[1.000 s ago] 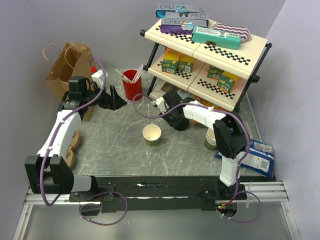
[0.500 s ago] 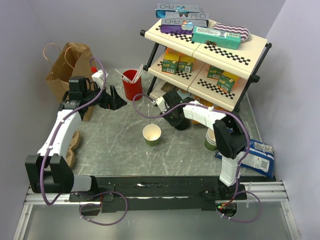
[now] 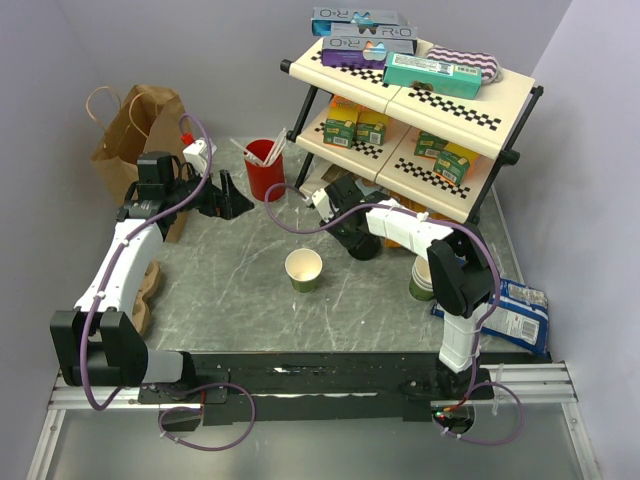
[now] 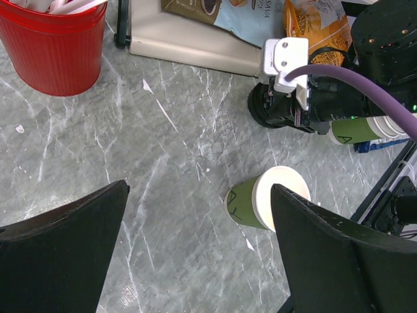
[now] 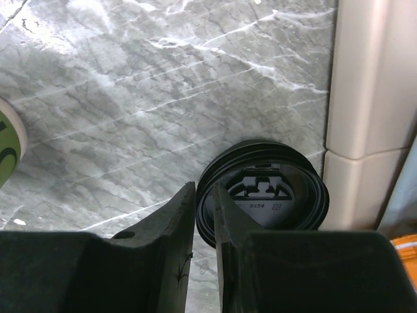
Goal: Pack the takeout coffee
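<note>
- The stack of loose black lids has not shifted in the last second. You will find it on the table [image 3: 230, 290], right of the middle and toward the far edge, just beside the foot of the shelf rack [image 5: 365, 98].
- It is low and lies on the table, with no cup under it. I cannot tell which way the sip hole faces.
- Your right gripper [image 5: 204, 199] is narrow and pinches a lid's rim on the side away from the rack. Its width has held, and only the wrist has crept a little toward the far edge.
- My reading is that the grip is set but the lift has not begun. A pinch on the rim alone could pop one lid off the stack.
- Your left gripper [image 4: 200, 189] hangs wide and empty near the red cup [image 3: 263, 170].
- The paper bag [image 3: 130, 135] stands at the far left corner, well apart from the lids.
</note>
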